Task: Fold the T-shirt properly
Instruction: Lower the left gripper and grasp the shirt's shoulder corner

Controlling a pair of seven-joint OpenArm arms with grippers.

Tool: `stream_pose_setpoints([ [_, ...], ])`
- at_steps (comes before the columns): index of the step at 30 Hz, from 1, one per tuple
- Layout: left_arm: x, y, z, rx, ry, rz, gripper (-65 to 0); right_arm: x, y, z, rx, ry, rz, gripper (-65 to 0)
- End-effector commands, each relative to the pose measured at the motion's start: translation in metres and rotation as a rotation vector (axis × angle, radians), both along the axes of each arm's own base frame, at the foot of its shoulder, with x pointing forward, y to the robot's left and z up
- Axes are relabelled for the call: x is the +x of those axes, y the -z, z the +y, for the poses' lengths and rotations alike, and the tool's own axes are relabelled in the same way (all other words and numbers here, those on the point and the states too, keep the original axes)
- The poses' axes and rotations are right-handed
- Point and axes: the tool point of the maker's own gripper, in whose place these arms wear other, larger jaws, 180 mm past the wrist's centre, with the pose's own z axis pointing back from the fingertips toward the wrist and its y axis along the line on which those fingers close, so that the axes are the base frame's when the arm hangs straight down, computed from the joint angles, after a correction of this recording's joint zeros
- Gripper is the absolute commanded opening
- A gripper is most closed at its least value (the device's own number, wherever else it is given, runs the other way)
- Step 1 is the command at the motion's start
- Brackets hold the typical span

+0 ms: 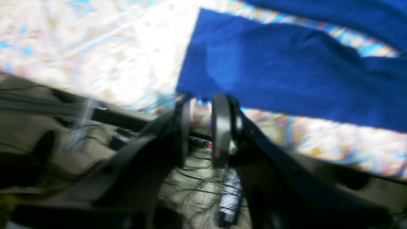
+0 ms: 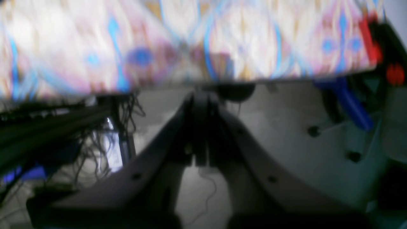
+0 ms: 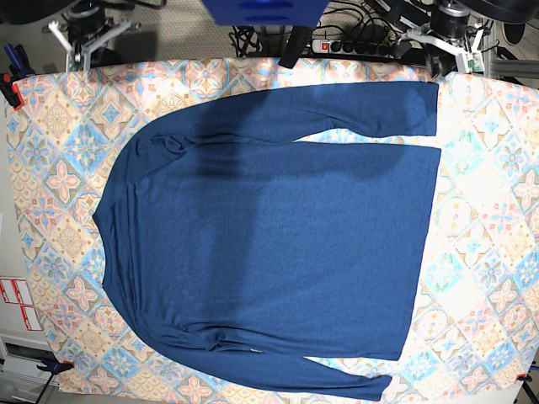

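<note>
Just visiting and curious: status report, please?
Left gripper open, empty, at the sleeve cuff. Right gripper shut, empty, off the table. T-shirt flat, unfolded. Nothing in the way.

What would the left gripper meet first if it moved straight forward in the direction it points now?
Probably the T-shirt. In the left wrist view the left gripper, jaws a little apart and empty, points at the sleeve's cuff end, just past the patterned tablecloth edge. The picture is blurred, so depth is uncertain.
</note>
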Motion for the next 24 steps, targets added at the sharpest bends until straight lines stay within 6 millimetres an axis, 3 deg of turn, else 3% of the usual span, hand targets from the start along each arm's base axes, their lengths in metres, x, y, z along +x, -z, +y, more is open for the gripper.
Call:
stream_pose_setpoints([
  [1,0.007,-0.005,0.008,0.001,-0.020,-0.011,-49.4,0.001,-0.004,-0.003,-0.007,0.002,-0.003,-65.0],
  [8,0.033,0.007,0.020,-0.207,-0.148,0.105,-40.5,0.016,-0.001,-0.002,0.003,0.017,0.001,-65.0],
  [14,0.046,0.005,0.012,-0.303,-0.154,0.123,-39.8,0.019,-0.002,-0.002,0.003,0.017,-0.007,-65.0],
  [18,0.044,0.009,0.012,-0.311,-0.165,0.136,-39.8,0.024,-0.002,-0.002,0.003,0.017,-0.017,-65.0],
  [24,0.019,0.039,0.023,-0.326,-0.233,0.222,-39.8,0.025,-0.003,-0.002,0.003,0.017,-0.021,-65.0],
])
